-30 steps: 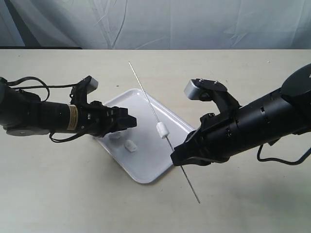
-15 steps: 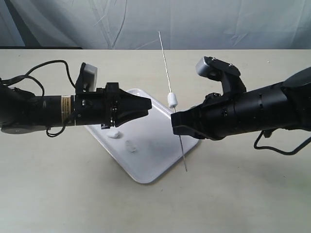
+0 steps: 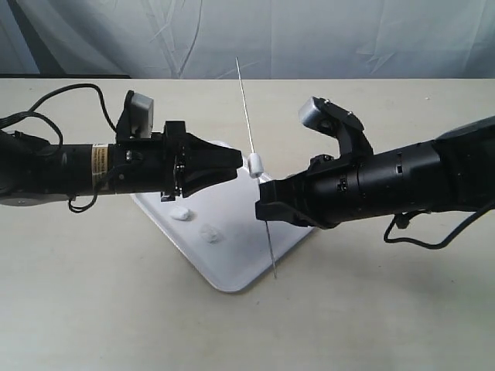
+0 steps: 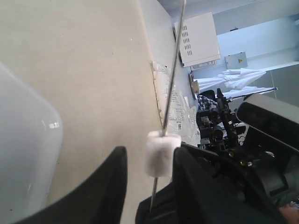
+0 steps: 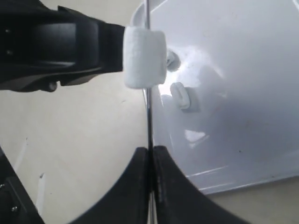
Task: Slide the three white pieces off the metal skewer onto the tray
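Last stubby white piece [image 3: 256, 165]: carried over on the thin metal skewer [image 3: 246, 116] your right gripper [image 3: 267, 207] clamps, now just beyond the parted fingers of your left gripper [image 3: 234, 166], mid-worktop; two others [image 3: 180, 215] on flat white tray [image 3: 232, 278].

three pieces are counted: one piece [image 3: 256, 165] on the skewer [image 3: 246, 116], a second piece [image 3: 181, 215] and a third piece [image 3: 209, 231] in the tray [image 3: 232, 267]. one skewer and one tray are seen. two grippers are counted, left gripper [image 3: 236, 166] and right gripper [image 3: 264, 204].

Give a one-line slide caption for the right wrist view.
Right gripper holds the metal skewer with one white piece; two more on the tray.
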Controlling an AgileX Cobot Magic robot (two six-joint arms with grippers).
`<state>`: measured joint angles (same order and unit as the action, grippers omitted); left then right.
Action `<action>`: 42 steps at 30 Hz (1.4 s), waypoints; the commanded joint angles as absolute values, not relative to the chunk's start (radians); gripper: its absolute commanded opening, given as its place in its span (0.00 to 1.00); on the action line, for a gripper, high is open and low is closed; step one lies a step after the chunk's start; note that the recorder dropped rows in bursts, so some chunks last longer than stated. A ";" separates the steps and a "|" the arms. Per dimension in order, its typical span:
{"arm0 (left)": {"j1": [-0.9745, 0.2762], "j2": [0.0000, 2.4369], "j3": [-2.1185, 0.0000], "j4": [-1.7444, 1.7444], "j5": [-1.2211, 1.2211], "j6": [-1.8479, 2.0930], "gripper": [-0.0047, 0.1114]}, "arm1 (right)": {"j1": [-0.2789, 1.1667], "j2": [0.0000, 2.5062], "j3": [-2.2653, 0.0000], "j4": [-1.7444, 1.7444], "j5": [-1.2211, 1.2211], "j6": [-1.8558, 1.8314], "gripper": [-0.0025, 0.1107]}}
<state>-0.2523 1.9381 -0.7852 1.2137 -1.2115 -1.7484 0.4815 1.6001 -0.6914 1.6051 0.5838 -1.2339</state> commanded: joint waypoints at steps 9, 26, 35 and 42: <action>-0.300 1.930 -0.789 1.200 -1.221 -1.753 0.32 | 0.479 1.660 -0.694 1.670 0.712 -1.312 0.02; -0.311 1.930 -0.798 1.211 -1.221 -1.751 0.23 | 0.479 1.666 -0.694 1.684 0.742 -1.360 0.02; -0.271 1.930 -0.798 1.212 -1.221 -1.747 0.15 | 0.479 1.666 -0.694 1.613 0.773 -1.360 0.02; -0.235 1.930 -0.806 1.225 -1.221 -1.746 0.12 | 0.479 1.666 -0.685 1.503 0.830 -1.329 0.02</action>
<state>-0.2588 1.9381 -0.7951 1.2566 -1.2173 -1.7503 0.4815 1.6649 -0.6914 1.5793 0.7776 -1.3411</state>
